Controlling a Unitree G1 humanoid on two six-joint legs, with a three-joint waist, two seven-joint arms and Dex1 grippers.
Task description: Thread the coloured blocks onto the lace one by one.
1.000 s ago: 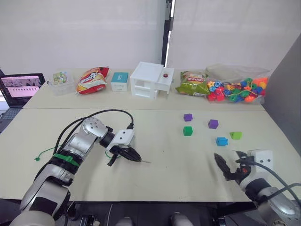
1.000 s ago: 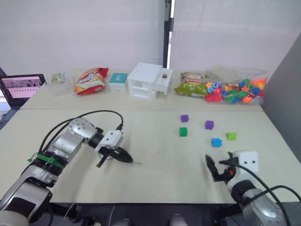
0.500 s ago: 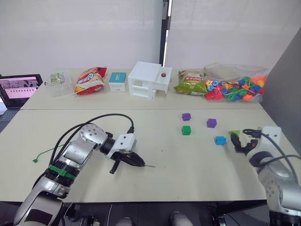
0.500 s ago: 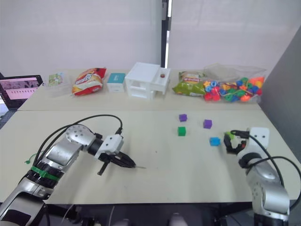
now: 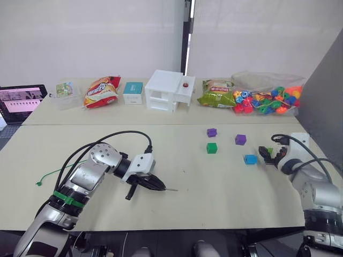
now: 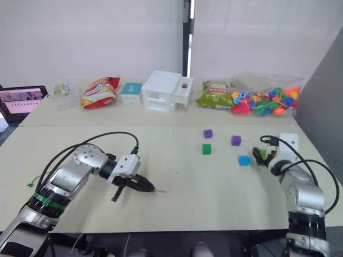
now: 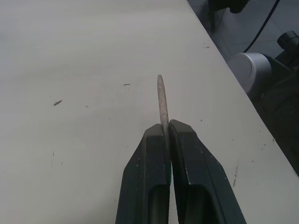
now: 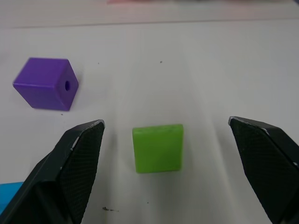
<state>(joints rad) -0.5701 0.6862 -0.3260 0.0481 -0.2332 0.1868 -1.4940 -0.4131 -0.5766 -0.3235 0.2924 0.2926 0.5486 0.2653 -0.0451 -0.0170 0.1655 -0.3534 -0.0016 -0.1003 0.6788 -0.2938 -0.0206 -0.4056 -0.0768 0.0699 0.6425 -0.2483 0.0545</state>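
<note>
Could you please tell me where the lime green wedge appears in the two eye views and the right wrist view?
Left eye view: lime green wedge at far right, just right of the blue cube bead.
Right eye view: same spot, right of that bead.
Right wrist view: centre, between the open right pincer's fingers.
Shared landmark: the purple cube nearest it.

arms: silver-grey metal shells, round joints
left hand [image 5: 155, 184]: black fingers, white wrist block
right hand [image 8: 168, 172]: black, cross-hatched pads
cables: thick black loops
left forearm: green band
</note>
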